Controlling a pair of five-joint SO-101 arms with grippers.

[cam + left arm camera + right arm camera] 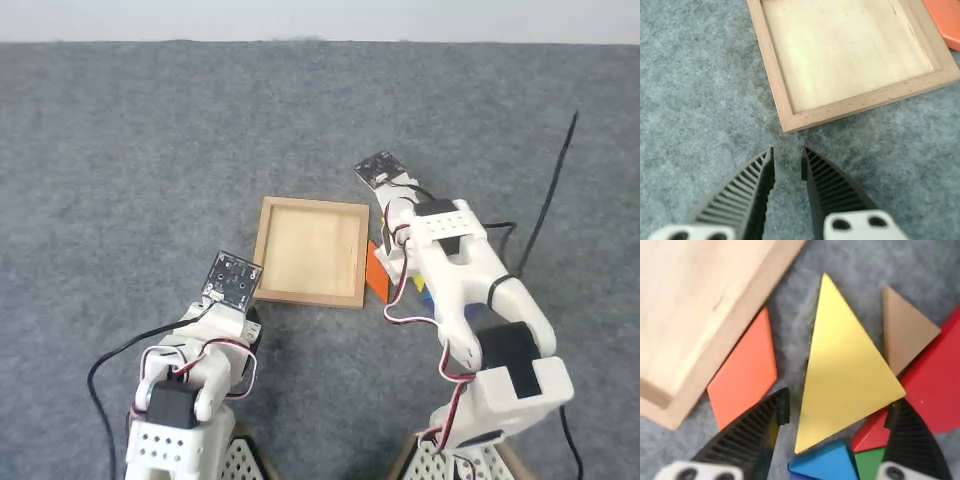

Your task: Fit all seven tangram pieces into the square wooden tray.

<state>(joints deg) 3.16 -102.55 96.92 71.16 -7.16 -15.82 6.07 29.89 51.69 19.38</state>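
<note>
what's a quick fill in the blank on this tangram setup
1. The wooden tray is ____ inside.
2. The right gripper is open over the ____ triangle.
3. The parallelogram beside the tray is ____.
4. The left gripper is over the grey carpet, holding ____.
Missing words: empty; yellow; orange; nothing.

A square wooden tray (pixel 312 251) lay on the grey carpet (pixel 120 150), with the left arm (pixel 220 320) by its near-left corner. The right arm (pixel 450 265) hung beside its right edge, above an orange piece (pixel 376 272) lying just beside the rim, a yellow sliver (pixel 419 285) and a blue sliver (pixel 428 297).
</note>
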